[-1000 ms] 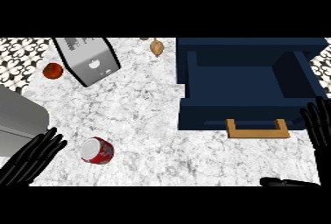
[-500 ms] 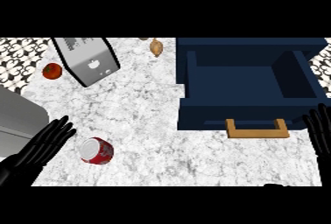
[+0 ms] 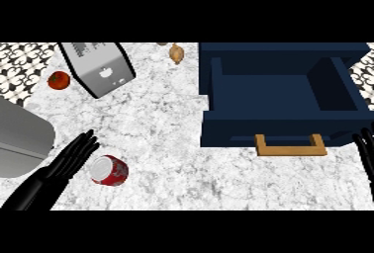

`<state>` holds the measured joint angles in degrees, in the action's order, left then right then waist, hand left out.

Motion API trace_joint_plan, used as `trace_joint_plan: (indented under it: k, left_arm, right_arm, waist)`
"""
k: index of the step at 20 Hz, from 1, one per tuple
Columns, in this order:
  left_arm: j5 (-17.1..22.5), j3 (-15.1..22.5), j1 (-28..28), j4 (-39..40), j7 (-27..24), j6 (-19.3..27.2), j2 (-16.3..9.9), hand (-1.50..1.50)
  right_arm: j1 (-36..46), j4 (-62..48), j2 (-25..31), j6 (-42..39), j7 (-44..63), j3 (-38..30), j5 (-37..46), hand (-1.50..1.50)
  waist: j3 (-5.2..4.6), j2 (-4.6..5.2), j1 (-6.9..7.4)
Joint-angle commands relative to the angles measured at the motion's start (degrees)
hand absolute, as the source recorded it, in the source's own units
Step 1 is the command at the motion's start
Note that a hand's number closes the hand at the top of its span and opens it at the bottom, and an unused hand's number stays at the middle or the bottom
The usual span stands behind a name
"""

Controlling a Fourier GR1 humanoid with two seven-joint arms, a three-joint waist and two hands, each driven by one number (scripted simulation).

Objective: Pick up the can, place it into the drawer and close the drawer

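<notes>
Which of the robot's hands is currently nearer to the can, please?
Left. The left hand lies just beside the can, on its left; the right hand is far across the counter, past the drawer handle.

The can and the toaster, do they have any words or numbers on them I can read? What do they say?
None can be read.
Can: red with white patches, no letters to make out.
Toaster: small dark marks along its top and a tiny mark on its side, too small to read.
Drawer: plain blue, no writing.

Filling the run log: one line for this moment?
phase: reach | left hand: open, beside can | right hand: open, resting at edge | drawer: open, can not inside
</notes>
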<state>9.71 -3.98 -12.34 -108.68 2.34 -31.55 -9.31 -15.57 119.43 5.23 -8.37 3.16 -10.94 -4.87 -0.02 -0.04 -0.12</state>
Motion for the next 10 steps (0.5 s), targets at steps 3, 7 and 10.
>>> trace_joint_plan:
  k: [3, 7, 10]
  left_arm:
    - [-6.83, 1.36, 3.94, 7.67, -4.51, 2.86, 3.72, -1.5]
    - [-10.61, -1.04, 0.61, 12.93, -13.28, 1.37, 1.74, -1.5]
    - [-7.37, -2.76, 3.39, 13.27, -10.43, -0.33, 0.5, -1.5]
  right_arm:
    - [0.18, -3.07, -2.12, -0.01, -4.0, 1.28, 3.85, -1.5]
    - [1.82, -0.77, -2.0, 0.41, 1.02, 2.33, 3.78, -1.5]
    - [0.6, -2.64, 0.02, -3.49, -2.32, -3.36, -1.48, -1.5]
  waist:
    - [0.01, 0.03, -0.03]
    - [-0.01, 0.02, 0.09]
    - [0.02, 0.0, 0.0]
